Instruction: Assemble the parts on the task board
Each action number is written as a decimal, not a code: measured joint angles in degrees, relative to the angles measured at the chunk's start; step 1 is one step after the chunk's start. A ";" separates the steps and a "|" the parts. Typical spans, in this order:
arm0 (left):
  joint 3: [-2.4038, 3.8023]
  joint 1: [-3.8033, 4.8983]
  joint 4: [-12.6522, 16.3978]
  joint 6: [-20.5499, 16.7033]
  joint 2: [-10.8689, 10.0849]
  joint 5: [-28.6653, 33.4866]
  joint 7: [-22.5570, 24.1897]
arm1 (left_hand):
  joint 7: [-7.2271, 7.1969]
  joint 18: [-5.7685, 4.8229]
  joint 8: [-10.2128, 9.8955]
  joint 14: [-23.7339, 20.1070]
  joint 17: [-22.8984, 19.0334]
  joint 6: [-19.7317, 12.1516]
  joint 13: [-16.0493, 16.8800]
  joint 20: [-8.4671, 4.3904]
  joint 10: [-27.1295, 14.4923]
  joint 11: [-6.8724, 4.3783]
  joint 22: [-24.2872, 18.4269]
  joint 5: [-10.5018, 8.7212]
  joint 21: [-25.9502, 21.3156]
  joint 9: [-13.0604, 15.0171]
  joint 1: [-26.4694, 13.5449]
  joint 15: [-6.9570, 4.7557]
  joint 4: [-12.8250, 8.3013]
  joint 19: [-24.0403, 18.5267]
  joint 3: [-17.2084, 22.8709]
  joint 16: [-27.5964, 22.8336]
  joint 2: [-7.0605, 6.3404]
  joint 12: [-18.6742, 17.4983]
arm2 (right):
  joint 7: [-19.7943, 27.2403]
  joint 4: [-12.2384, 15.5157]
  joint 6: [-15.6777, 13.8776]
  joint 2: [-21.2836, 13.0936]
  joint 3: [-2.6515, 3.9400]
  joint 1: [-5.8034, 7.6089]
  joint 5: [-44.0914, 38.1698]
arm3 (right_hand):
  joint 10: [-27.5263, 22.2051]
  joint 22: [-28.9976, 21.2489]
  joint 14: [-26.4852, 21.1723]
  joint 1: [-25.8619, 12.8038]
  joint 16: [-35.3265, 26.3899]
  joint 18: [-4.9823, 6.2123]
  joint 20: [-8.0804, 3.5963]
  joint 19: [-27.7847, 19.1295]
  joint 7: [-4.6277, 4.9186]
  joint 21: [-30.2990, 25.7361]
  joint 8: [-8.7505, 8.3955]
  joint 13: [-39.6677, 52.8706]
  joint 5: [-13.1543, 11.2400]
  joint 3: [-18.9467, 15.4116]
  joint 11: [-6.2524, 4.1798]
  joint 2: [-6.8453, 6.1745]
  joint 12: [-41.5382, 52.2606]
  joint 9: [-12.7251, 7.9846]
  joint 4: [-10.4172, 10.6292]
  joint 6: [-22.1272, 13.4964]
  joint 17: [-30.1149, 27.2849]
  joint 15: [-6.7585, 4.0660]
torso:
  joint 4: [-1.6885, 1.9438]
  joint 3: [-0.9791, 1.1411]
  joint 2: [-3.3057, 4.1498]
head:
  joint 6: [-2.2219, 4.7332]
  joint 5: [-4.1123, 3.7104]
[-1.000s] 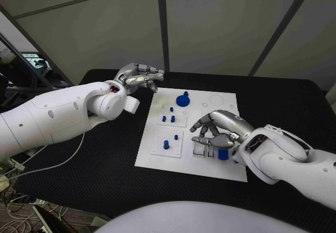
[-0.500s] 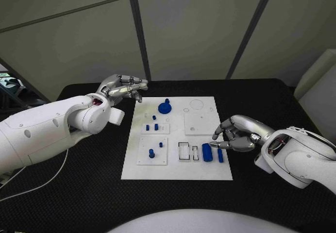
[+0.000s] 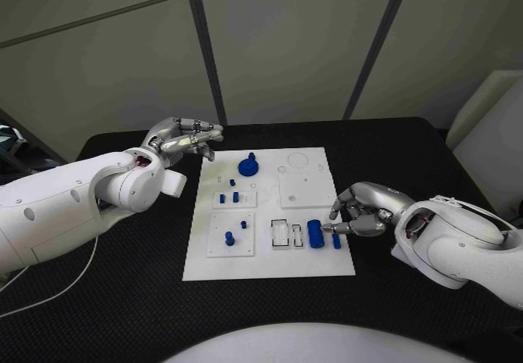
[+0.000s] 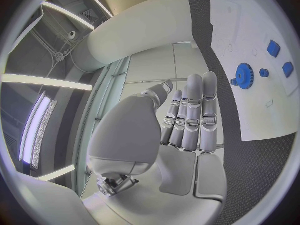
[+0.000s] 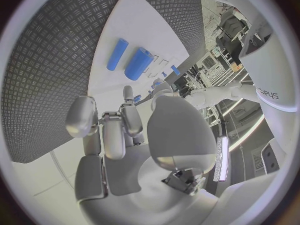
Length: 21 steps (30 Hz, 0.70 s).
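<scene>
Over on the left, your left hand hangs above the table's far-left area, just off the far-left corner of the board, fingers held out nearly straight, holding nothing, and it has barely stirred over the last second. No job for it yet.

Moving across the board: the small pegs stand in their plate, another peg stands nearer you, and the round gear sits at the far end, all where they were.

Now the change. A second ago your right hand was bent down over the near-right part of the board, covering the pieces there. It has since drawn off to the right and now hangs at the board's right edge, fingers curled, holding nothing. That leaves the fat cylinder and the thin bar lying side by side on the board, just right of the empty slots.

What that means, by my reading: those two pieces are let go but not seated, so the slots are not yet filled. Expect your next reach to go back to the cylinder; it looks likely to roll if nudged.
</scene>
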 measured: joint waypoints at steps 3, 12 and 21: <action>0.00 -0.01 0.08 -0.02 -0.09 0.00 0.01 | 0.00 0.00 0.00 0.00 0.00 0.00 0.00 0.00 0.00 0.00 0.00 0.00 0.00 0.00 0.00 0.00 0.00 0.00 0.00 0.00 0.00 0.00 | -1.03 -0.92 0.14 1.52 0.01 -0.72 -1.82 | 0.32 0.41 0.00 0.00 0.24 -0.01 0.00 0.00 0.00 0.19 0.05 0.55 0.00 -0.15 0.32 0.00 0.43 0.13 0.14 0.00 0.00 0.00 | 0.01 -0.05 0.03 | -0.19 0.00; 0.00 -0.12 0.11 -0.02 -0.26 0.00 0.03 | 0.00 0.00 0.00 0.00 0.01 0.00 0.00 0.00 0.00 0.00 0.00 0.00 0.00 0.00 0.00 0.00 0.00 0.00 0.00 0.00 0.00 0.00 | -2.95 -2.79 0.37 4.61 -0.04 -1.97 -4.08 | 0.32 0.45 0.00 -0.30 0.24 0.00 0.00 0.00 0.00 0.19 0.72 0.60 0.00 -0.44 0.32 0.31 0.43 0.44 0.12 0.00 -0.01 0.00 | -0.04 -0.12 0.14 | -0.36 0.31; 0.00 -0.17 -0.10 0.00 -0.45 0.00 0.03 | 0.00 0.00 0.00 0.00 0.01 0.00 0.00 0.00 0.00 0.00 -0.07 0.00 0.00 0.00 -0.23 0.00 0.00 0.00 0.00 0.00 0.23 0.22 | -3.96 -3.99 1.06 6.55 0.01 -2.67 -4.30 | 0.32 0.42 0.00 -0.90 0.23 0.00 0.00 -0.01 0.00 0.19 1.05 0.66 0.00 -0.72 0.32 0.91 0.43 0.69 0.17 0.00 -0.01 0.01 | 0.14 -0.19 0.14 | -0.71 0.54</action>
